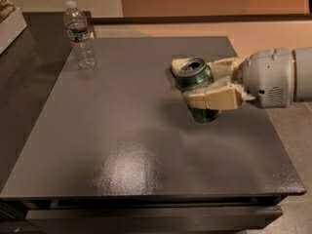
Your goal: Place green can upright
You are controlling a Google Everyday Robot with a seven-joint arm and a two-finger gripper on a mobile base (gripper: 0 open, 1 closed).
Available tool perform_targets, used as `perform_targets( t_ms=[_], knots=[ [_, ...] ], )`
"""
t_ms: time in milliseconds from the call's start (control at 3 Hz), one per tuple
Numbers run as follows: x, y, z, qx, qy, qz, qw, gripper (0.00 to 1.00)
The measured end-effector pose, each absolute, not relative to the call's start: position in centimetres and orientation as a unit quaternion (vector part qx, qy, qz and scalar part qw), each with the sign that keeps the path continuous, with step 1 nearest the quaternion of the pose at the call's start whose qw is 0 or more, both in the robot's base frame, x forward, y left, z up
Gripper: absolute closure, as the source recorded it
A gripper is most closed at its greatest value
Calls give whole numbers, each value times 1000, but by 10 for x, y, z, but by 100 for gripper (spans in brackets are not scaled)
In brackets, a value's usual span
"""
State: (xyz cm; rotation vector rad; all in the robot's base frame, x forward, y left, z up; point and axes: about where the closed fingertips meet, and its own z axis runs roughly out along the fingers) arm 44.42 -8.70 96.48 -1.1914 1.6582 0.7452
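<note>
The gripper [184,83] clasps the green can [195,78] between its jaws (slightly tilted); level it, then lower it onto the table [122,145] beneath.

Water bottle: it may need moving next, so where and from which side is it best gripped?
Probably take the water bottle around its straight middle, coming from the right across the table: it stands upright near the far left edge. The gripper is at mid-right, shut on the green can.

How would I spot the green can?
Look at the big grey table, right of the middle. There the cream gripper clamps the green can. It's shiny dark green with a silver top, unlike the clear water bottle at the far left.
</note>
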Motion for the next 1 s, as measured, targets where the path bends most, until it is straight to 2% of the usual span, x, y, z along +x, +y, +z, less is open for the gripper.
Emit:
perform_targets(
  t_ms=[1000],
  knots=[
    [437,-73,924,-462,612,396,505,100]
  ],
)
